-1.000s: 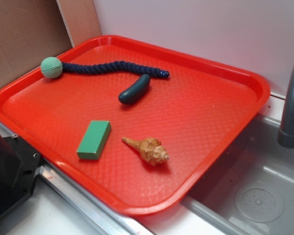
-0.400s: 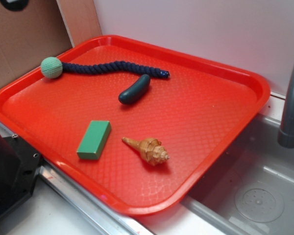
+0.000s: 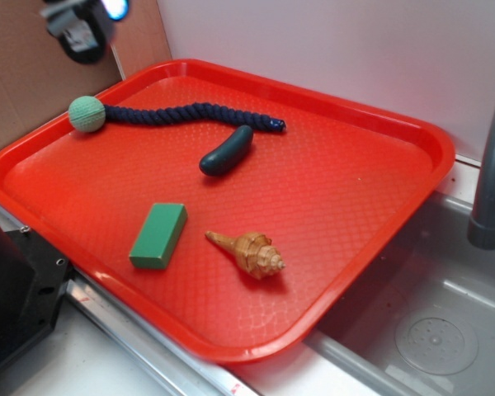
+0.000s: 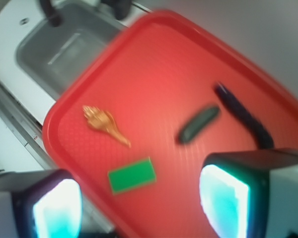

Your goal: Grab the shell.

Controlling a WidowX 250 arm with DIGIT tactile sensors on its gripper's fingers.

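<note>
Jaws stand wide apart with nothing between them; in the wrist view the two fingers [image 4: 223, 201] frame the lower edge, glowing pale blue on their inner faces. The gripper [image 4: 139, 203] hangs high above the red tray [image 3: 379, 132]; in the exterior view only a blurred part of it shows at the top left corner [image 3: 82, 25], beyond the tray's far left rim.

The shell [image 3: 249, 251] lies on its side on the tray's near half, knobby wide end toward the sink [image 3: 429, 330], point toward the green block [image 3: 158, 235]. Shell and block are near each other, not touching. Farther back lies a dark green pickle-shaped piece [image 3: 227, 151], and behind it a dark blue rope [image 3: 190, 112] ending in a pale green ball [image 3: 87, 114]. A grey faucet [image 3: 491, 165] stands at the right edge.
</note>
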